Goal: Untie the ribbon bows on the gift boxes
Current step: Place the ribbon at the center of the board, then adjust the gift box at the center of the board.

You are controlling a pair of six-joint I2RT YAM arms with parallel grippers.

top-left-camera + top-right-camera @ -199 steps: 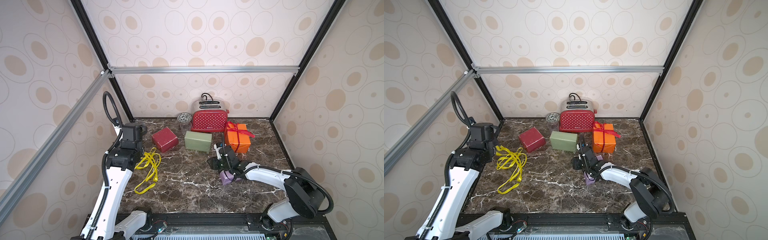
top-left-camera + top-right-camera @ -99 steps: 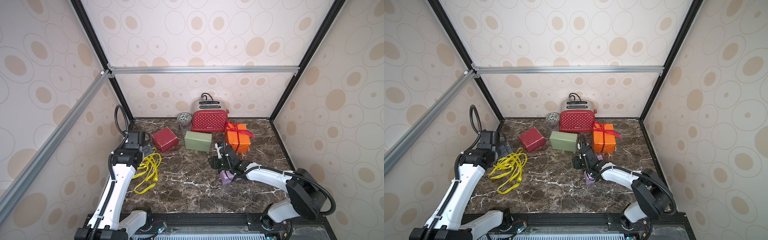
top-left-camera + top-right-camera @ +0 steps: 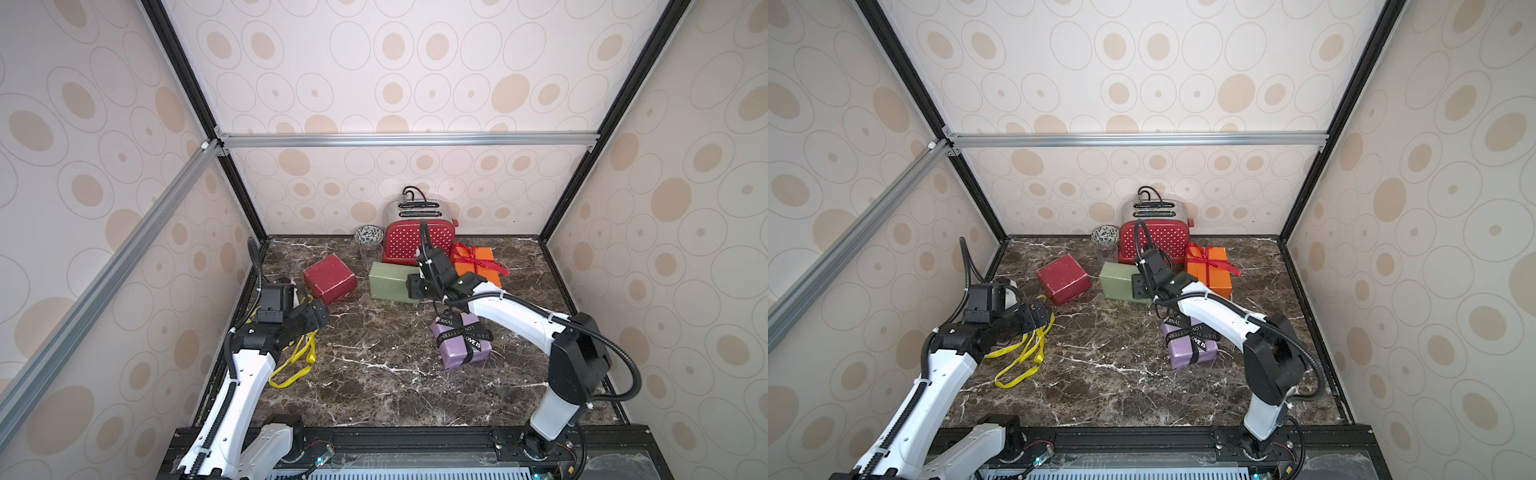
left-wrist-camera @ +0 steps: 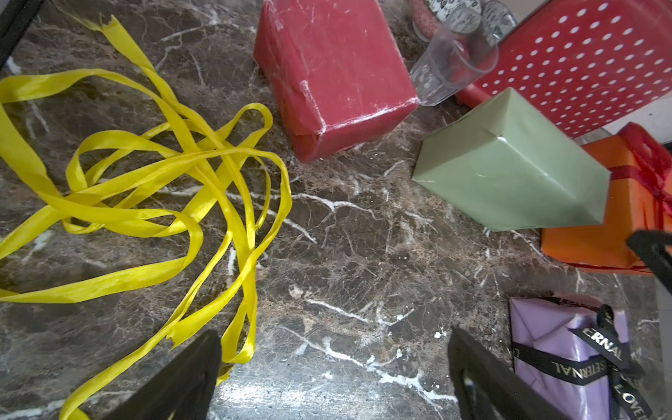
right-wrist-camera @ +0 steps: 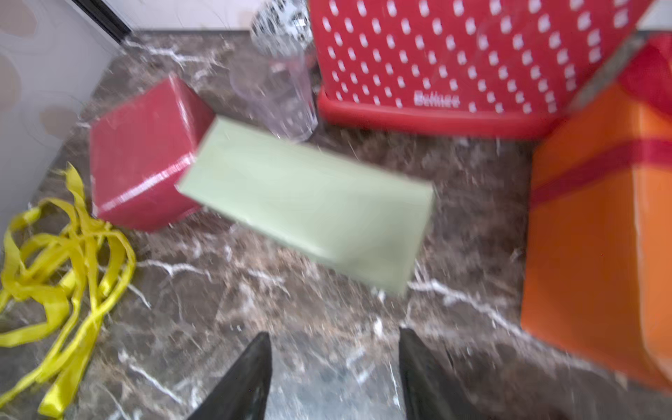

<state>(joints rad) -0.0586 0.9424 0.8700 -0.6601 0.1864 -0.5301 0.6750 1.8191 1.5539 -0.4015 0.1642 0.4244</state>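
Note:
Two loose yellow ribbons [image 3: 291, 376] lie tangled on the marble near the left wall, off any box. The dark red box [image 3: 329, 282] and the olive green box [image 3: 388, 286] are bare. A red ribbon bow [image 3: 469, 259] is tied on the orange box [image 3: 482, 272]. A black lettered ribbon bow [image 3: 465, 332] is tied on the lilac box [image 3: 461, 349]. My left gripper [image 4: 334, 338] hovers open over bare marble beside the yellow ribbons [image 4: 109, 282]. My right gripper [image 5: 334, 338] is open and empty, in front of the green box [image 5: 305, 207].
A red white-dotted toaster [image 3: 417, 243] stands at the back wall, with a clear glass [image 3: 371, 253] and a patterned bowl [image 3: 368, 237] to its left. Enclosure walls close in the table on three sides.
My left gripper opened, let go of the yellow ribbon, and came down and forward over the table. My right gripper moved from the lilac box back toward the green box.

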